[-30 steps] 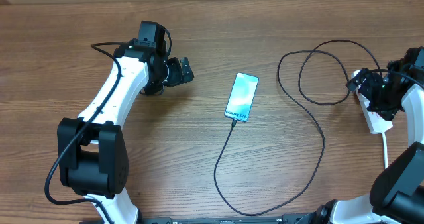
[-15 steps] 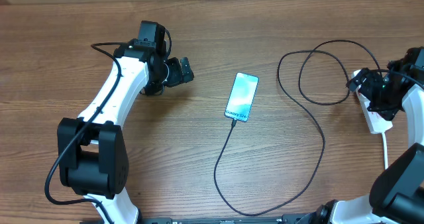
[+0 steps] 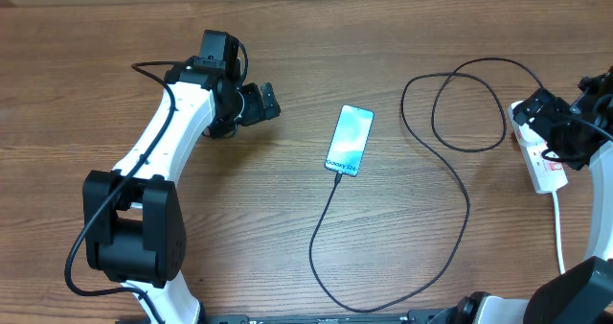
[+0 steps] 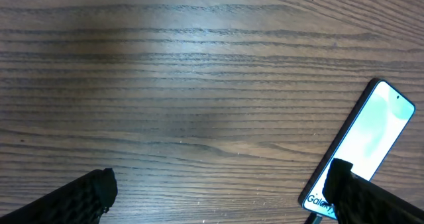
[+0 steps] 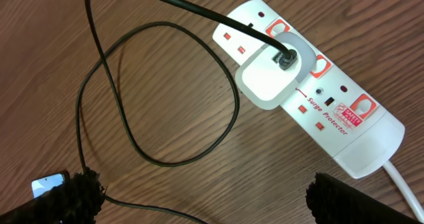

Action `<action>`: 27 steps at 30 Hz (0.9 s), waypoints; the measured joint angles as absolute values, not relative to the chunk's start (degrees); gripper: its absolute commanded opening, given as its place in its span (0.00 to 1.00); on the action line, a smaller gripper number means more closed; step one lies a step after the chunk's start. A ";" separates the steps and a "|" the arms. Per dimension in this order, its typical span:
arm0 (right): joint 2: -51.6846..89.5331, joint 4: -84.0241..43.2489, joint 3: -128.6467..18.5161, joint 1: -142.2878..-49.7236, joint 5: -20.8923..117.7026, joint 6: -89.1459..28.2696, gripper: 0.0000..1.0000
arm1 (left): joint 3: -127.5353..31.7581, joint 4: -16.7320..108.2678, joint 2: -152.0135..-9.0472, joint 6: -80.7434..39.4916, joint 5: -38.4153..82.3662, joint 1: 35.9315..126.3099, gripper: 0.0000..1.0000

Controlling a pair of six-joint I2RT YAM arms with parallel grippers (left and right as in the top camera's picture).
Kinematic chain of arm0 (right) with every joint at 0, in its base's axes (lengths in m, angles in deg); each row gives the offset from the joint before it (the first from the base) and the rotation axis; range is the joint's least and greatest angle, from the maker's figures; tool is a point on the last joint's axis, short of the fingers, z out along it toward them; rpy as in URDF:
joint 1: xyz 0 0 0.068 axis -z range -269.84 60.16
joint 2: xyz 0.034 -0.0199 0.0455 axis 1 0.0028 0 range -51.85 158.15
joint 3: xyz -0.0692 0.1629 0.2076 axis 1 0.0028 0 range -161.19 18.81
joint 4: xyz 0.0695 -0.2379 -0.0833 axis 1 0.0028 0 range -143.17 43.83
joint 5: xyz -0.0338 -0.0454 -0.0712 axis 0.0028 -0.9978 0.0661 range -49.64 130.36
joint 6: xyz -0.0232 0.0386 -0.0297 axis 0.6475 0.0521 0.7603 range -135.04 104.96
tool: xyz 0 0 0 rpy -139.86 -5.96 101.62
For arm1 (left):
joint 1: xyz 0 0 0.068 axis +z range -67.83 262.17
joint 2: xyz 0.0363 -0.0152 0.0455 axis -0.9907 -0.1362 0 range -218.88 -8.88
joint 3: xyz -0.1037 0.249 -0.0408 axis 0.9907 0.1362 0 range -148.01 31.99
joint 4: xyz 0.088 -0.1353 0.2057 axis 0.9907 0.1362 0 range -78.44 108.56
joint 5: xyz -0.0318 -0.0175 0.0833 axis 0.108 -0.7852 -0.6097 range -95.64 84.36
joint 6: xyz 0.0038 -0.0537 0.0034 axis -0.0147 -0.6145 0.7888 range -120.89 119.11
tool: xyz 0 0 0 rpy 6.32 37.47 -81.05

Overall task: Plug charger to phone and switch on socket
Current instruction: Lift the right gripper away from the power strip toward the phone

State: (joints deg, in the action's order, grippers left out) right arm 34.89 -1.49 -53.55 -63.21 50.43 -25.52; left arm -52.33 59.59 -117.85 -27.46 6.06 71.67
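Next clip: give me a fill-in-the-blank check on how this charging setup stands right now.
1. The charger cable ends plugged into the bottom edge of the ___.
2. A white adapter sits in the surge-protector power strip, whose small switches are coloured ___.
3. The left claw and right claw both stand ___.
Missing words: phone; red; open.

white socket point(image 5: 361, 141) with red switches, black charger point(image 5: 286, 57), teal-screened phone point(image 3: 350, 140)
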 measured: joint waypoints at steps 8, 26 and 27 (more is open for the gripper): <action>34.48 -1.43 -53.52 -63.21 50.43 -25.52 1.00 | -52.33 59.59 -117.85 -27.43 6.09 71.67 1.00; 30.58 -1.43 -53.55 -78.57 50.38 -25.52 1.00 | -52.33 59.59 -117.85 -27.43 6.09 71.67 1.00; 30.61 -1.45 -53.55 -80.50 50.41 -25.52 1.00 | -52.33 59.59 -117.85 -27.43 6.06 71.67 1.00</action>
